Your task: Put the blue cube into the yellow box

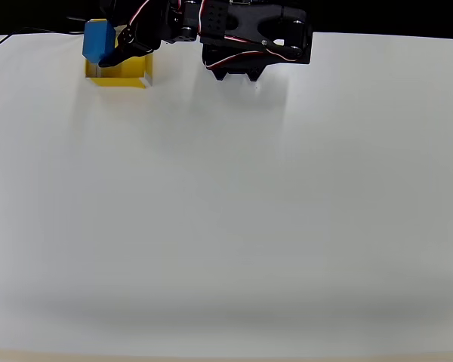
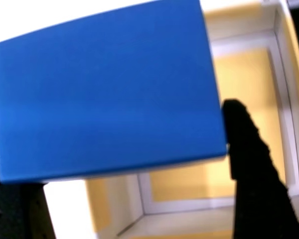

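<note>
At the far left of the table [image 1: 226, 226] in the overhead view, the gripper [image 1: 113, 53] pinches the blue cube [image 1: 98, 41] and holds it over the left part of the yellow box [image 1: 124, 75]. The cube sits partly above the box's far-left wall rather than squarely over the opening. In the wrist view the cube [image 2: 107, 92] hangs above the box's yellow floor [image 2: 249, 84], with one dark finger [image 2: 251, 169] against its right side.

The cube looks solid and stiff, likely light, with plain matte faces that should not slip between the fingers. It is best gripped on two opposite flat sides, near the middle. Since the box seems only about twice as wide as the cube, a light box could shift if the cube catches a rim.
</note>
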Tool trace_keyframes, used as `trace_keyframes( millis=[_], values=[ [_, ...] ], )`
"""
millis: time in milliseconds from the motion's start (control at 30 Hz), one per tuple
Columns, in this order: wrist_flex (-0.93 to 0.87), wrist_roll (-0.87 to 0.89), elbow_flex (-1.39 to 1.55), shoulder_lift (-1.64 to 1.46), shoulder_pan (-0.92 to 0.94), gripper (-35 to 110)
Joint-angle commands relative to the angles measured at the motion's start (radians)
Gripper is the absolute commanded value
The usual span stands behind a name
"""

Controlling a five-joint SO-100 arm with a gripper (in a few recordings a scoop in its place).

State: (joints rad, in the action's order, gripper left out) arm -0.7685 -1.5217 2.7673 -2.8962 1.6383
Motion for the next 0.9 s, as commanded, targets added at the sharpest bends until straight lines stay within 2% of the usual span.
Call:
trace_keyframes(
  millis=[0,267,433,667,767,867],
  values=[
    [0.057,0.009,0.032,-0.083,0.046,20],
    [0.132,0.043,0.123,-0.1,0.054,23],
    [0.164,0.02,0.181,-0.114,0.058,37],
    [0.201,0.009,0.215,-0.121,0.058,44],
    [0.206,-0.002,0.212,-0.121,0.058,43],
    [0.209,0.0,0.164,-0.098,0.057,34]
  ],
)
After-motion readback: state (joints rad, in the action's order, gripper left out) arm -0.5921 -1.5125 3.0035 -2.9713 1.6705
